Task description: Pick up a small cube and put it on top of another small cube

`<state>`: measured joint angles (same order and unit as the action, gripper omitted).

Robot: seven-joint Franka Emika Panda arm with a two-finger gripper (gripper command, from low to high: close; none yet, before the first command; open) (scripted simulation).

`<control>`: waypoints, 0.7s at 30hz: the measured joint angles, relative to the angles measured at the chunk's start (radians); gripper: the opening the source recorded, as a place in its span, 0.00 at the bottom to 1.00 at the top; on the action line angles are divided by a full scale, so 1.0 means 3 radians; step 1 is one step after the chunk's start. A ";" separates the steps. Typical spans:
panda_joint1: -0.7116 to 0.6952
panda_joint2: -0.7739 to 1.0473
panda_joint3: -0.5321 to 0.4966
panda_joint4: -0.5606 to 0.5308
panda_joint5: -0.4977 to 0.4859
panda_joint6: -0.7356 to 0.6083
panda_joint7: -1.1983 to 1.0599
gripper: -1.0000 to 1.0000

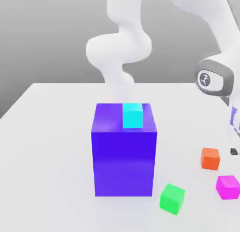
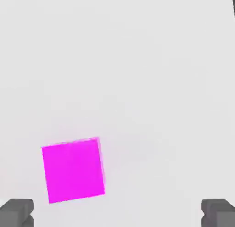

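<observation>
The small magenta cube point(image 1: 228, 187) rests on the white table near the exterior view's right edge. In the hand view, that small cube point(image 2: 73, 170) lies below my gripper point(image 2: 117, 213), nearer one finger than the other and not between them. My gripper is open, its two dark fingertips point(image 2: 17, 211) standing wide apart with nothing held. One dark fingertip point(image 1: 233, 152) hangs above the table just beyond the orange cube point(image 1: 211, 158). A cyan small cube point(image 1: 132, 115) sits on top of a large purple block point(image 1: 124, 156).
A green small cube point(image 1: 172, 198) lies in front of the purple block, towards the exterior view's right. The orange cube sits just behind the magenta one. The white arm point(image 1: 213, 78) curves over the table's right side. The table point(image 1: 47, 146) is bare on the exterior view's left.
</observation>
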<state>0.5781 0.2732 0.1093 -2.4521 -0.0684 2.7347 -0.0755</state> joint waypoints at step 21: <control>-0.0320 -0.0464 -0.0279 -0.0298 0.0120 -0.0196 -0.0405 0.00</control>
<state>0.4823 0.1340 0.0255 -2.5415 -0.0324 2.6759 -0.1970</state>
